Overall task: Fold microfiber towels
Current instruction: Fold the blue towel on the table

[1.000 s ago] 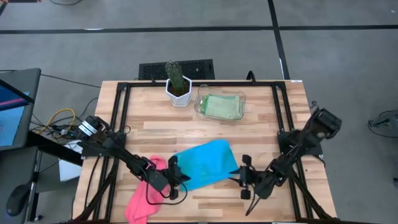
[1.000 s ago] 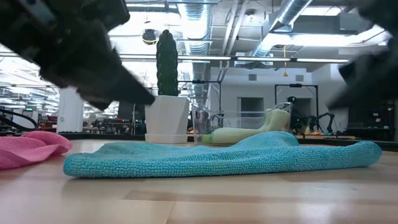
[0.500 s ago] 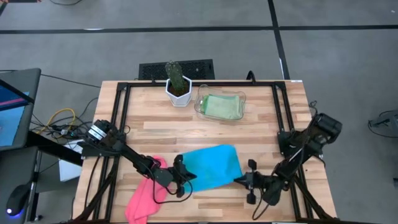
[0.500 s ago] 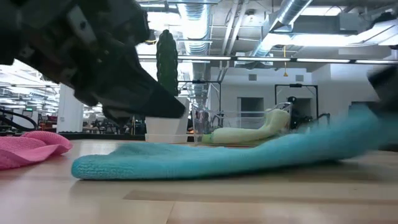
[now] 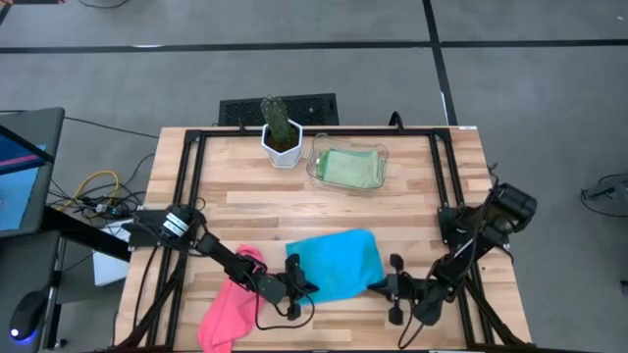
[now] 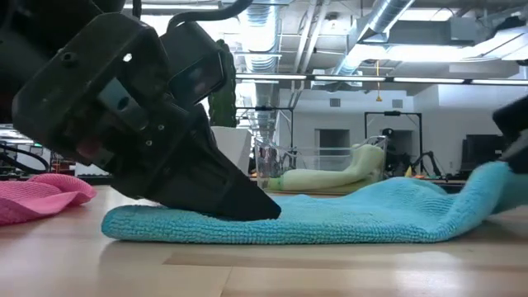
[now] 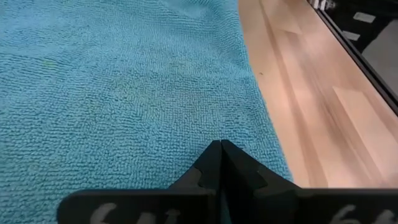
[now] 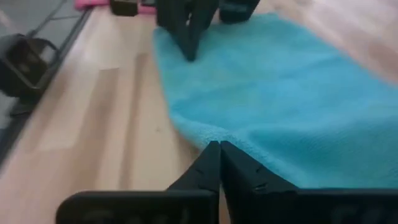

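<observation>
The turquoise towel (image 5: pixel 336 263) lay near the surface's (image 5: pixel 412 196) front edge. The left gripper (image 5: pixel 306 285), fingers closed and empty, pressed its left edge. The right gripper (image 5: pixel 375 285) pinched its raised right corner; the grip point was partly hidden.

Turquoise towel (image 5: pixel 336 263) with looped nap, hot pink towel (image 5: pixel 228 309), pale green cloth (image 5: pixel 349 168), apparently two layered, pale wood-grain bench (image 5: pixel 412 201), black claws (image 5: pixel 303 290)
</observation>
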You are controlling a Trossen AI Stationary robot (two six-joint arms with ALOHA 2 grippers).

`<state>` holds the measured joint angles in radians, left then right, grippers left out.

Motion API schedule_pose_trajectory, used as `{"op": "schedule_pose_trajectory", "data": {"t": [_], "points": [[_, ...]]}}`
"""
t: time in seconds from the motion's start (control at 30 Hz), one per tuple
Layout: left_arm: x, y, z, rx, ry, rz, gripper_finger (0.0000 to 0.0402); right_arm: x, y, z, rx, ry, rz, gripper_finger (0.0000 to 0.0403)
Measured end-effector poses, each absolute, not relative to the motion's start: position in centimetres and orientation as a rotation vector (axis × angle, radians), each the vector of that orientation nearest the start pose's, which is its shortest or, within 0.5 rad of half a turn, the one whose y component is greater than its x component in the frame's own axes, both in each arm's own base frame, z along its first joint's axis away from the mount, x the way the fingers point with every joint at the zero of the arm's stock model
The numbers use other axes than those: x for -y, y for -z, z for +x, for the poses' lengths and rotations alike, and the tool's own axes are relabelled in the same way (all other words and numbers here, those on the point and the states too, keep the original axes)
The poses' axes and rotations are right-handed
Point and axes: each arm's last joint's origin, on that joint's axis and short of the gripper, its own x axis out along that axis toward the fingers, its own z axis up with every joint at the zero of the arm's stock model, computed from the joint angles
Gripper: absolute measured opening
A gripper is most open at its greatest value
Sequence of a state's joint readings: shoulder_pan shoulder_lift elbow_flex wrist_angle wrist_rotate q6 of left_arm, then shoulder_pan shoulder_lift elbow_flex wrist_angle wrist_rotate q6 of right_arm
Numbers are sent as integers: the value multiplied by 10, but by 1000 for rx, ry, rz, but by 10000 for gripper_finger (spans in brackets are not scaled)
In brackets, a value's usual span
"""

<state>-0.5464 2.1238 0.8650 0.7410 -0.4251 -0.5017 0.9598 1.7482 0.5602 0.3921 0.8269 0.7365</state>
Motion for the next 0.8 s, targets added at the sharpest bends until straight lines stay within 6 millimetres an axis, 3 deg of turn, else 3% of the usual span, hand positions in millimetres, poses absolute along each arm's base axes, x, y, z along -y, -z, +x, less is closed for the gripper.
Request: {"op": "schedule_pose_trajectory", "data": {"t": [0.13,0.3,0.47,0.57,0.67,0.8], "points": [[182,-73,323,-511,25,-233,0,-220,-100,164,-597,-22,244,66],[180,-76,321,-550,3,-224,0,-228,-101,147,-618,-44,274,95],[179,-76,321,-551,-1,-222,0,-221,-111,156,-337,155,67,102],[177,-76,322,-550,-5,-224,0,-211,-110,171,-338,198,-47,100],[177,-76,322,-550,-6,-223,0,-201,-101,178,-409,172,-10,96],[177,-76,322,-550,-8,-221,0,-200,-77,158,-534,106,145,86]]}}
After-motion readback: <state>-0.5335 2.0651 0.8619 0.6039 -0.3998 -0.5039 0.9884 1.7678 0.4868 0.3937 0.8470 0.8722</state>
